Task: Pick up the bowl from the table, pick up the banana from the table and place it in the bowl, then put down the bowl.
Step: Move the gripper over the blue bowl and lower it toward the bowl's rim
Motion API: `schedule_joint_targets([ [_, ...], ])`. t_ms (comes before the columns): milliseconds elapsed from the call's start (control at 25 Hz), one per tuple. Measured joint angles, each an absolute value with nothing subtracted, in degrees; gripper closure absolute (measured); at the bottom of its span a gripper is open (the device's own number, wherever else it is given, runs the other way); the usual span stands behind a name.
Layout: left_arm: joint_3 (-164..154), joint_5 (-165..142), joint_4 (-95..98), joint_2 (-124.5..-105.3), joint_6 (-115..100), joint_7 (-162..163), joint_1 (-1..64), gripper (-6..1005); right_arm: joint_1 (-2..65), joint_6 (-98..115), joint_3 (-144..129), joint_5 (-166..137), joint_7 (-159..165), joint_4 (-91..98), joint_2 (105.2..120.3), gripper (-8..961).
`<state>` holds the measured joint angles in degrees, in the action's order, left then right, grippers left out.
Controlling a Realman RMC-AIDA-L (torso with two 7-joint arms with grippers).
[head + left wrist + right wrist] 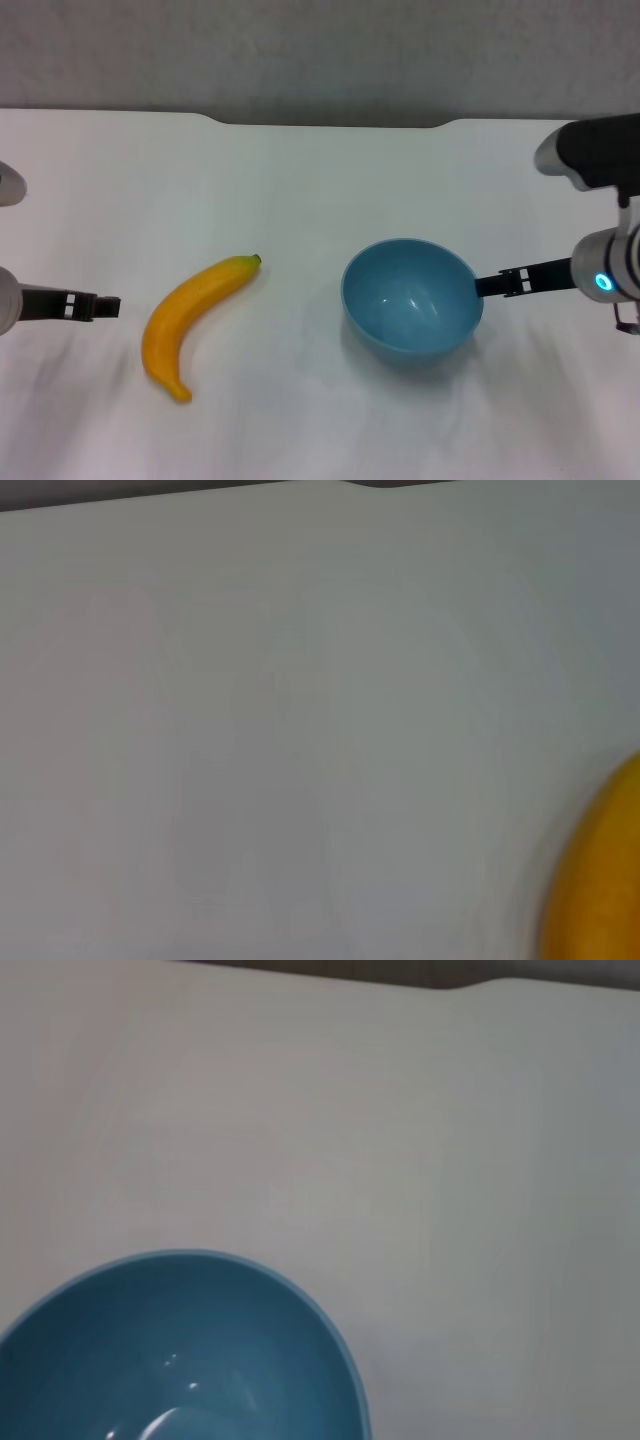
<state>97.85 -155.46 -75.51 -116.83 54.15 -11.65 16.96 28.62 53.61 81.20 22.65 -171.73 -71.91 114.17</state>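
Note:
The light-blue bowl (410, 300) stands upright and empty on the white table (300, 180), right of centre. The yellow-orange banana (195, 318) lies on the table to its left, with its dark stem tip pointing to the far right. My right gripper (482, 287) reaches in from the right and its tip meets the bowl's right rim. My left gripper (108, 306) is low over the table, a short way left of the banana and apart from it. The right wrist view shows the bowl (180, 1350) close below. The left wrist view shows one edge of the banana (600, 880).
The table's far edge has a shallow notch (335, 122) with a grey wall behind it. Bare white tabletop lies between the banana and the bowl and along the front.

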Motion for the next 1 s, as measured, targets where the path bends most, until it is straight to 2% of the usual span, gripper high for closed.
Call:
schedule_joint_targets([
  [240,97.53,-155.45,-75.45,-116.9,53.39,-11.6,16.9,150,34.37,49.03,79.86,23.9,-171.79,-62.56,114.49,70],
  [640,97.24,-155.1,-75.43,-116.91,52.89,-11.62,16.93,149,35.68,45.21,76.9,27.01,-171.89,-59.18,114.54,71],
  [1000,97.2,-155.04,-75.46,-116.89,52.8,-11.59,17.09,148,41.32,43.52,74.33,30.64,-171.91,-50.88,114.7,72],
])
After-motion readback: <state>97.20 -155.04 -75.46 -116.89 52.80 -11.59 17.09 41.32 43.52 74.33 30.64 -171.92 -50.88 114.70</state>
